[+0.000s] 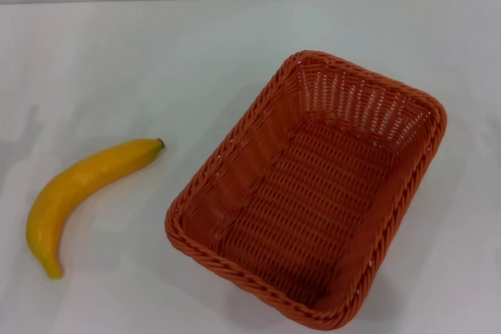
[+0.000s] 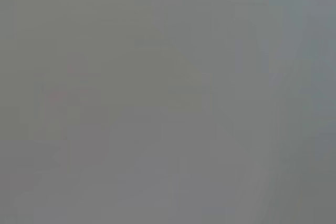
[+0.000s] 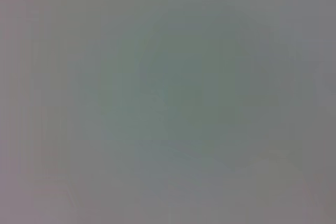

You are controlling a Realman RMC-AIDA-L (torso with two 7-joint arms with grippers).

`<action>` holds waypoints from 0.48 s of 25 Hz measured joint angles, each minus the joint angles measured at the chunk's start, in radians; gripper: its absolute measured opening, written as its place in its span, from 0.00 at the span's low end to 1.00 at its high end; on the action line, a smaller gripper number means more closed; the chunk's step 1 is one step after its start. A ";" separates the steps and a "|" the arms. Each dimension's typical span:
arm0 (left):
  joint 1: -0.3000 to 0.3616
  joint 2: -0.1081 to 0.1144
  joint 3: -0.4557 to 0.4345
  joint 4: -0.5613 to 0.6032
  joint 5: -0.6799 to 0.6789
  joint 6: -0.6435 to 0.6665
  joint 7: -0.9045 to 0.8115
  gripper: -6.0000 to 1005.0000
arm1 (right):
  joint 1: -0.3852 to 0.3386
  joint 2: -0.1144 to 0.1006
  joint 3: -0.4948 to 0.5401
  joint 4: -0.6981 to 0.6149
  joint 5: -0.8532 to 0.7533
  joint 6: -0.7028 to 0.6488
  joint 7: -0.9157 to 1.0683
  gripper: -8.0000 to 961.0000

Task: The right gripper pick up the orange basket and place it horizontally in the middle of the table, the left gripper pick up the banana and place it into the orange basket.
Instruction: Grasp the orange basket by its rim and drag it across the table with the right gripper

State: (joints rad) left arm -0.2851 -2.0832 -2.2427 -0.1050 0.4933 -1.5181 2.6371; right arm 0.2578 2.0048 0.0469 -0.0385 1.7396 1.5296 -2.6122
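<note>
The orange basket (image 1: 313, 193) stands on the white table (image 1: 156, 60) right of centre in the head view. It is turned at an angle, its long side running from the near centre toward the far right, and it holds nothing. The yellow banana (image 1: 78, 193) lies flat on the table to the left of the basket, well apart from it, dark tip pointing toward the basket and stem toward the near edge. Neither gripper shows in the head view. Both wrist views are a plain grey blur with nothing recognisable in them.
The table's far edge meets a pale wall along the top of the head view. Bare tabletop lies between the banana and the basket and behind both.
</note>
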 joint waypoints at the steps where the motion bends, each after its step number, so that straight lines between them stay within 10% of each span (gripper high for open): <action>1: 0.000 0.000 -0.002 0.000 -0.004 -0.001 -0.002 0.89 | 0.000 0.000 0.000 0.000 0.000 0.000 0.000 0.88; 12: -0.005 0.001 -0.001 -0.002 -0.005 0.004 -0.012 0.89 | 0.007 -0.001 -0.097 -0.142 -0.027 0.009 0.144 0.88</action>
State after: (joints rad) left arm -0.2897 -2.0825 -2.2438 -0.1071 0.4879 -1.5139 2.6255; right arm 0.2646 2.0042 -0.0501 -0.1804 1.7121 1.5386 -2.4686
